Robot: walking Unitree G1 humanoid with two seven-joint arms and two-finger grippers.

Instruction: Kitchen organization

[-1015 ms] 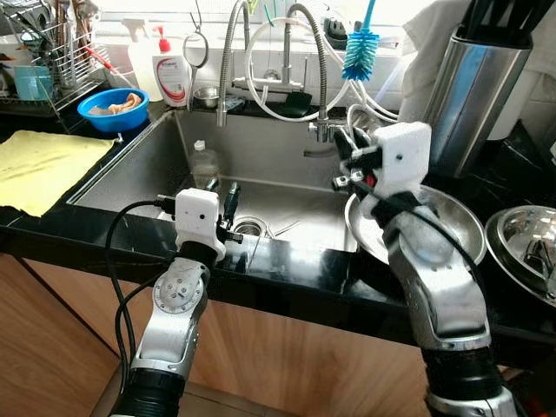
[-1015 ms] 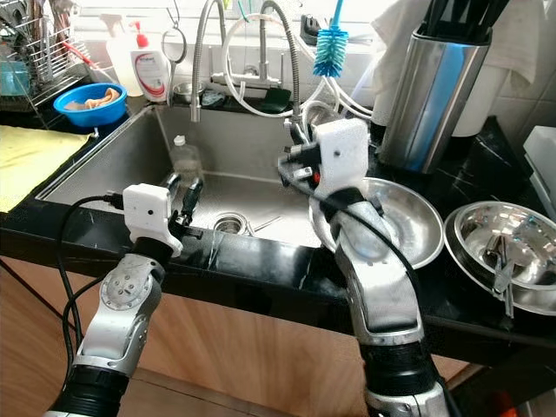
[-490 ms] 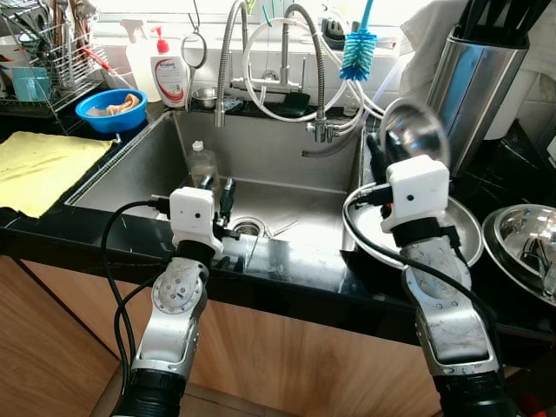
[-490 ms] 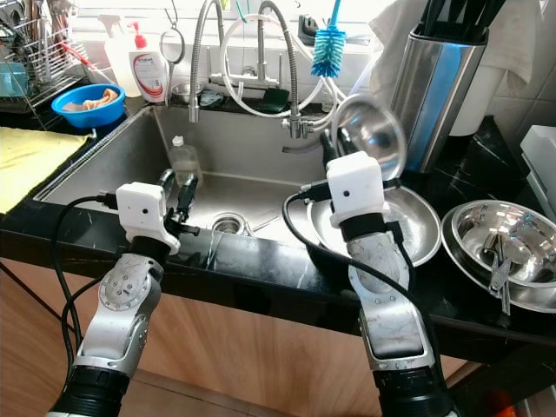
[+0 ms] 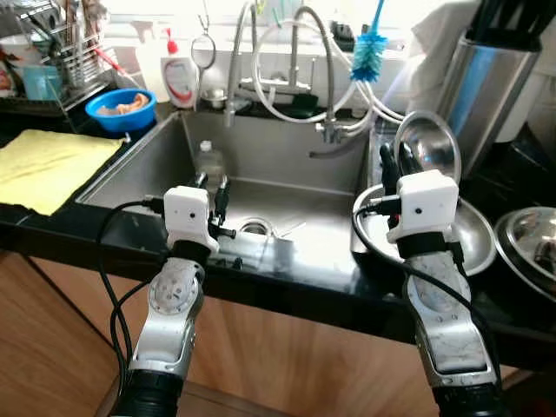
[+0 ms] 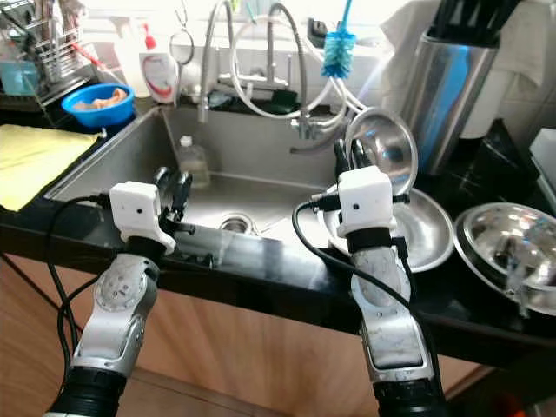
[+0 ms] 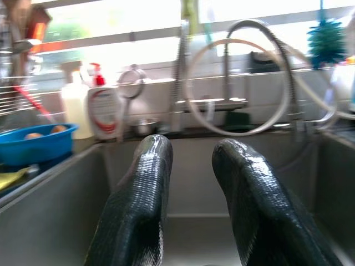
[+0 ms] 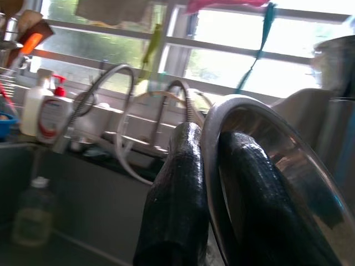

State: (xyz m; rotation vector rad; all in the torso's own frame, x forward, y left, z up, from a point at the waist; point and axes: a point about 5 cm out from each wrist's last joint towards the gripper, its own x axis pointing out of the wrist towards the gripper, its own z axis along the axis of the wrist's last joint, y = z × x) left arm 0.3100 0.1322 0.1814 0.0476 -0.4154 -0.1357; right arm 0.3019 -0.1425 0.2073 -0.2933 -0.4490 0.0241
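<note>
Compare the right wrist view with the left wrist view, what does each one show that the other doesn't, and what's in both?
Right wrist view alone: the rim of a small steel bowl pinched between the right gripper fingers, its jaws closed on it, and a clear bottle in the sink.

Left wrist view alone: the left gripper with nothing in the gap between its jaws, and a blue bowl on the counter.

Both: the coiled faucet hoses, the soap dispenser and the bright window behind.
</note>
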